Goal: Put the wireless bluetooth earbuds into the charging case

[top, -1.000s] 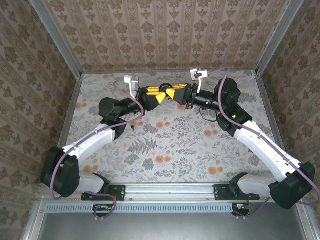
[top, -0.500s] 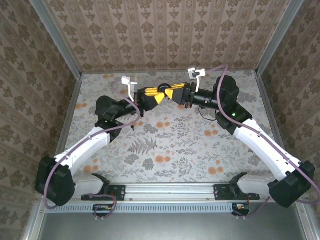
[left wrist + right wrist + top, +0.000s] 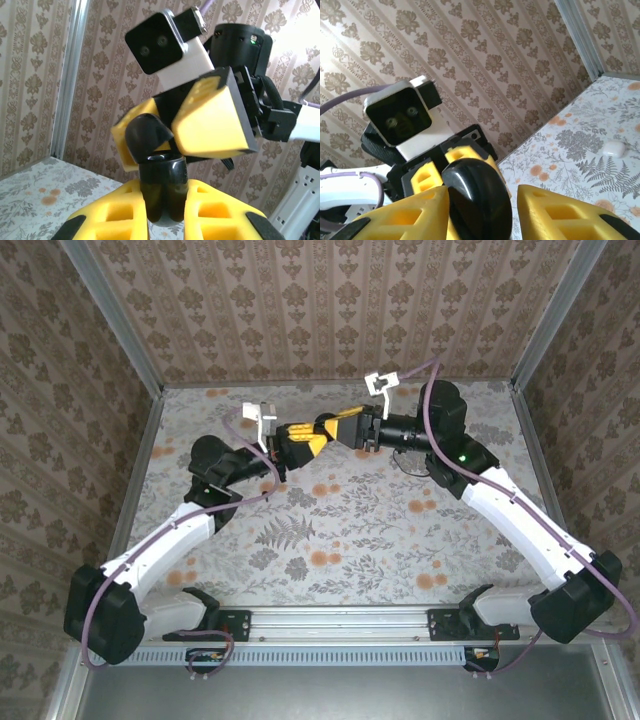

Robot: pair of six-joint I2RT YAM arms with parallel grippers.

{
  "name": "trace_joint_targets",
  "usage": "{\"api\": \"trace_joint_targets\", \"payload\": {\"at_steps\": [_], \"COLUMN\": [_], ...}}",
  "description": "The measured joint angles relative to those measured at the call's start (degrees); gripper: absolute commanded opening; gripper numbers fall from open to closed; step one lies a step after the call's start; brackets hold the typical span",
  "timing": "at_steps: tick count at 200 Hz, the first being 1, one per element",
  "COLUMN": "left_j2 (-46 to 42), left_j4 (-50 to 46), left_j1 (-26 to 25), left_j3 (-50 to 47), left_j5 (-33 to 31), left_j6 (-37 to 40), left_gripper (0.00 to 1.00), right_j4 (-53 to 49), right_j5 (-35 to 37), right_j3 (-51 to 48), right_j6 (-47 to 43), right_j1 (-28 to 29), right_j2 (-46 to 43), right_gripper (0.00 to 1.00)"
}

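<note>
Left claw (image 3: pixel 162 210): clamped on glossy black charging case (image 3: pixel 161 170), held above the table
Right claw (image 3: pixel 480 200): fingers flank case top; grip unclear
Change: both arms drifted slightly left

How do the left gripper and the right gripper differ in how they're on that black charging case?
The left gripper clamps the charging case by its glossy lower body; the right gripper straddles its rounded upper end, a slight gap beside one finger leaving its grip unclear. The left gripper reaches in from the left, the right gripper from the right. Both have yellow fingers.
</note>
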Motion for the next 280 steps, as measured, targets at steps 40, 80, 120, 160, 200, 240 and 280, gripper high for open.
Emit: {"api": "trace_joint_targets", "payload": {"at_steps": [40,80,120,160,200,240,280], "left_j2": [-1.0,-2.5,-6.0,-10.4,-16.6,-23.1,-31.4], "left_j4": [-1.3,-3.8,-9.4,-21.0,-35.7,-46.7,-49.0], "left_j1": [-0.2,0.2,1.7,3.1,3.6,3.9,4.2], "left_j3": [-0.2,-0.8,-1.6,-1.6,-1.6,-1.7,-5.2], "left_j5": [1.6,1.3,-0.9,-6.7,-15.1,-21.7,-21.2], "left_j6": [1.4,2.7,6.1,12.7,21.4,28.8,34.0], "left_gripper": [0.0,0.0,0.0,0.0,0.0,0.0,0.0], "right_j4": [-1.1,-2.3,-3.8,-6.7,-12.7,-18.8,-25.6], "right_j5": [1.0,1.0,0.5,0.1,3.7,6.9,11.1], "right_j3": [0.5,0.7,1.0,1.7,3.4,8.3,15.6], "right_j6": [0.6,1.4,1.7,1.5,1.8,3.3,3.3], "right_j1": [-1.0,-1.1,-1.4,-1.5,-1.5,-0.9,2.2], "right_j2": [0.9,1.0,1.0,0.9,3.0,14.7,30.2], "right_gripper": [0.47,0.49,0.51,0.52,0.51,0.47,0.45]}}
